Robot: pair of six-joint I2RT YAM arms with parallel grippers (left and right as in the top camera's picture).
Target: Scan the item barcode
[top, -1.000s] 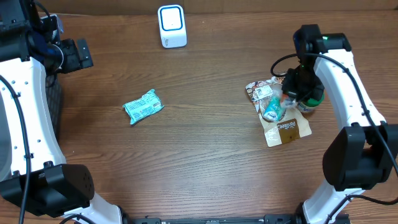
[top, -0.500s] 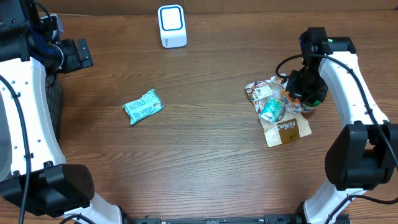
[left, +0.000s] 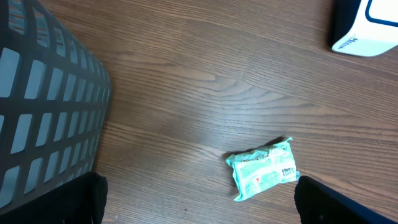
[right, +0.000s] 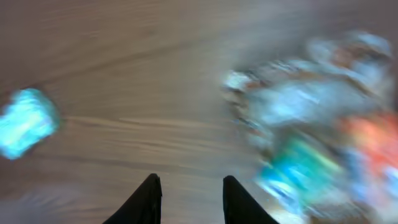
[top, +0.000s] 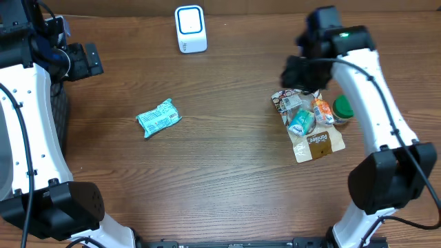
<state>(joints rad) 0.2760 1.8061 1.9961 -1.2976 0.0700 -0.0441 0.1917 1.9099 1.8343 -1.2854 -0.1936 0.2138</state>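
Since nothing sits between its slightly parted fingers, the right gripper looks free to pick. It hangs just at 11 o'clock of the pile, which lies at the table's 3 o'clock. The left gripper, spread wide and empty, waits at 10 o'clock, with the packet near 9 and the scanner at 12. Blur smears the right wrist view, the pile's items overlap, and no barcode there is readable.
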